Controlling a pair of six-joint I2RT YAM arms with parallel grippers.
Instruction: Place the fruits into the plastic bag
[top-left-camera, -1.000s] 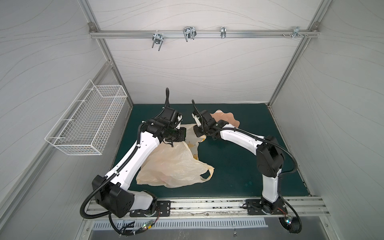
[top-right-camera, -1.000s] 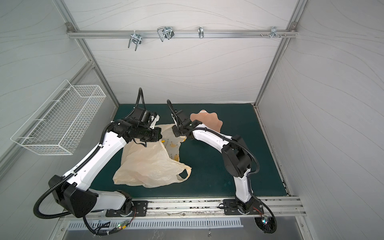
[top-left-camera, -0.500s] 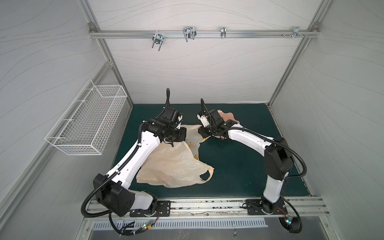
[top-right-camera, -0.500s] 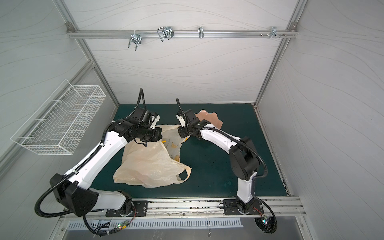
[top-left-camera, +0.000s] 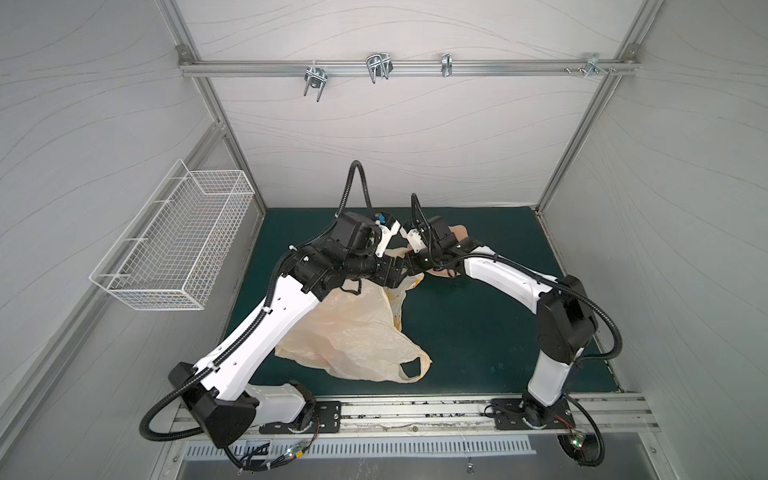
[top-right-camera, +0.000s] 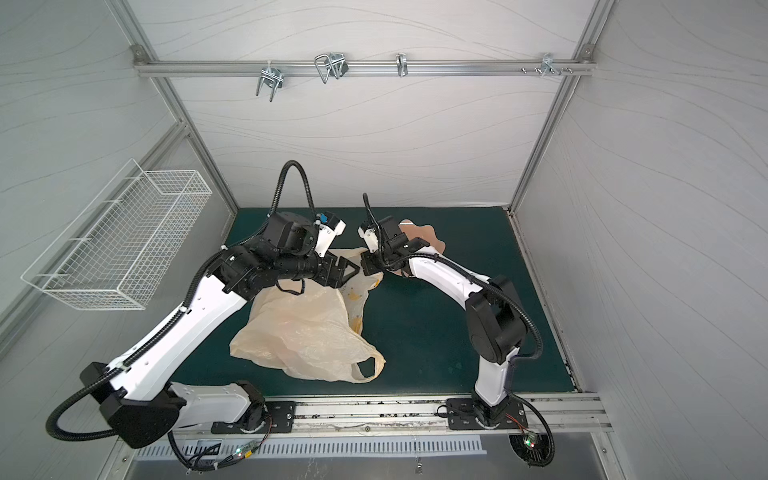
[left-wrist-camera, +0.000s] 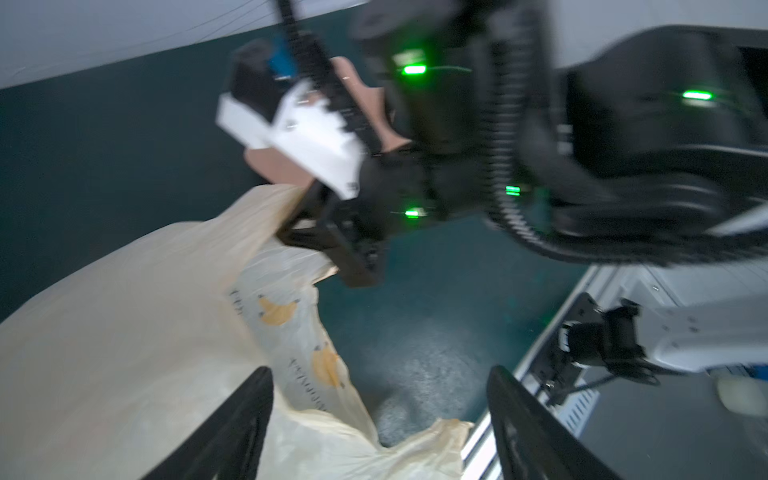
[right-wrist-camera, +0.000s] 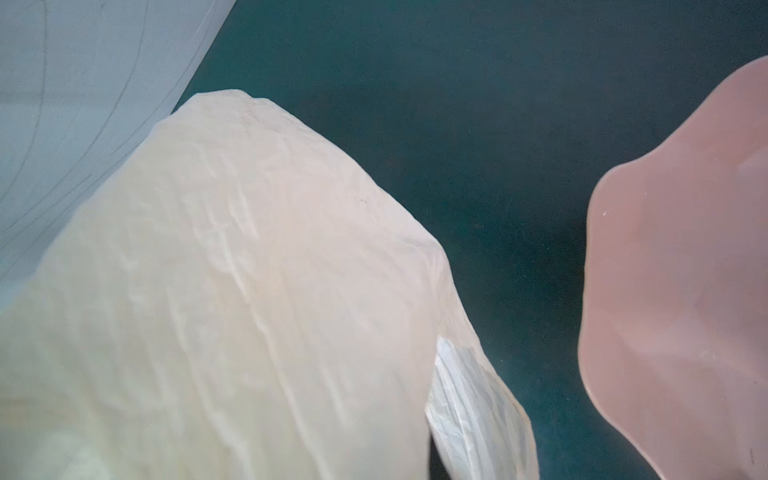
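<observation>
Two containers are sitting on the dark green mat (top-left-camera: 478, 332): the large, crinkly, translucent cream-beige plastic bag (top-left-camera: 353, 332) and, just behind its far end, the pink scalloped bowl (top-right-camera: 419, 235). The bag's film is hiding its inside from me, so I cannot tell what it is holding; only yellow banana prints (left-wrist-camera: 276, 311) are showing on it in the left wrist view. The stretch of the bowl's inside facing my right wrist camera is showing plain pink. The bag is lying with its long axis running from the front rail toward the back wall, one loop handle (top-left-camera: 409, 376) resting flat at the near end and the far end rising to my right gripper (top-right-camera: 371, 269), whose jaws are pressing together on that raised edge. My left gripper (left-wrist-camera: 380, 370) is hovering just beside it, jaws spread wide, pinching nothing.
</observation>
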